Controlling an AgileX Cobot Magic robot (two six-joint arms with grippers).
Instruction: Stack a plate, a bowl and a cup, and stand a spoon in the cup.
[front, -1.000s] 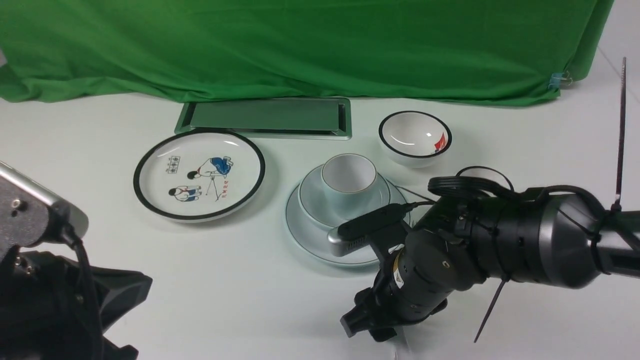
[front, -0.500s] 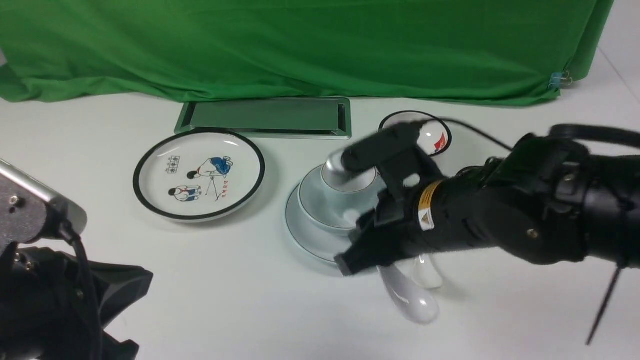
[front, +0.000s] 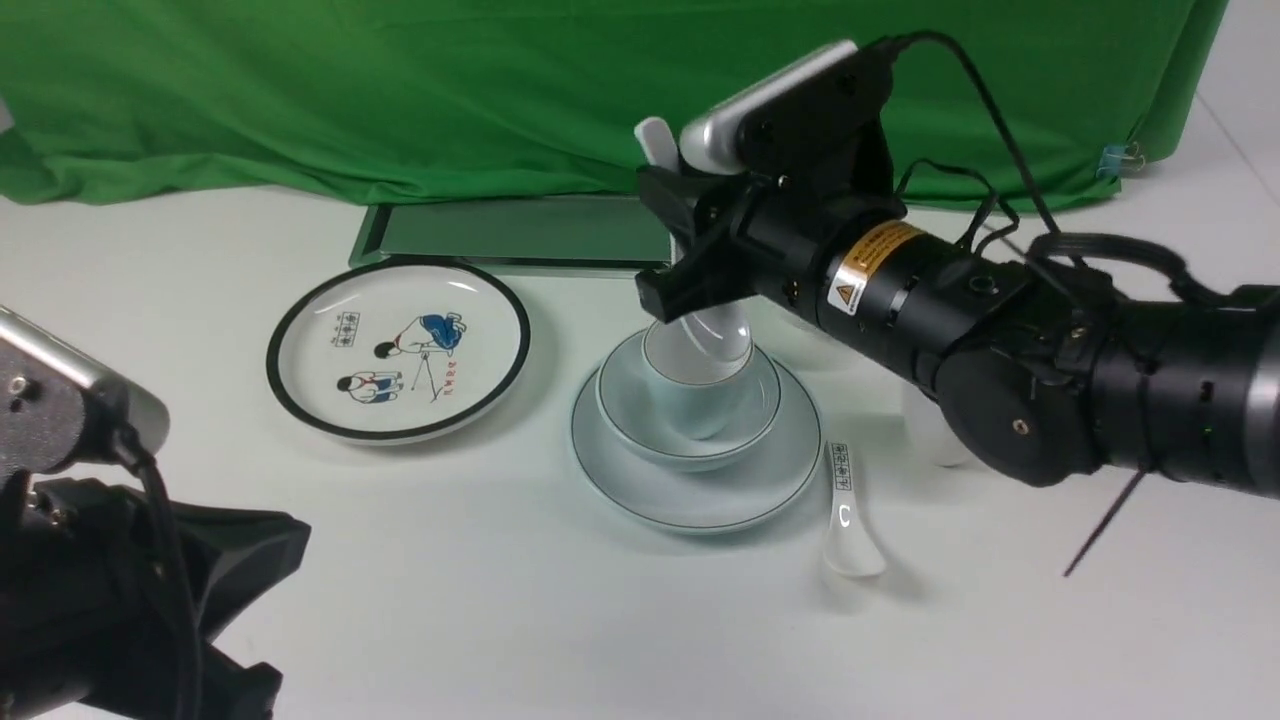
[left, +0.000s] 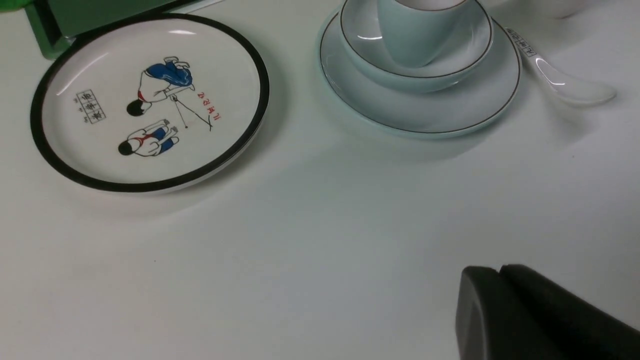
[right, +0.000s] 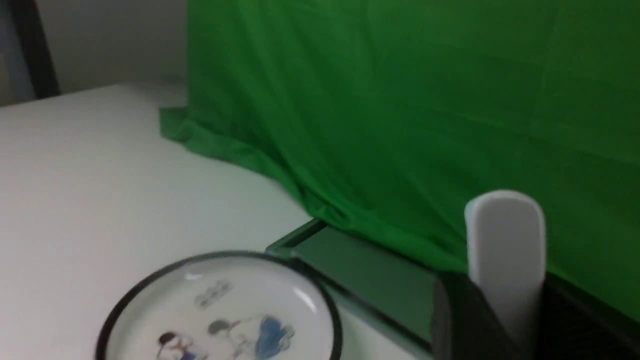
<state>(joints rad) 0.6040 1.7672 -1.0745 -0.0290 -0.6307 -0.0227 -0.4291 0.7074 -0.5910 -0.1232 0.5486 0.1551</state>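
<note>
The plate (front: 700, 490) carries the bowl (front: 640, 420), and the cup (front: 690, 395) stands in the bowl; the stack also shows in the left wrist view (left: 430, 110). My right gripper (front: 678, 240) is shut on the plain white spoon (front: 712, 335) and holds it upright over the cup, bowl end down at the cup's mouth. Its handle (right: 505, 240) sticks up between the fingers in the right wrist view. I cannot tell whether the spoon touches the cup. My left gripper (front: 260, 570) is shut and empty, well above the table at the front left, and its fingertips (left: 480, 280) are pressed together.
A black-rimmed cartoon plate (front: 398, 348) lies left of the stack. A spoon with printed characters (front: 848, 510) lies on the table right of the plate. A metal hatch (front: 530, 232) sits before the green cloth. A white cup (front: 925, 435) is mostly hidden under my right arm.
My right arm has lifted the plain spoon from the table in front of the stack, swung it upright and carried it up over the cup. The left arm has not moved.
</note>
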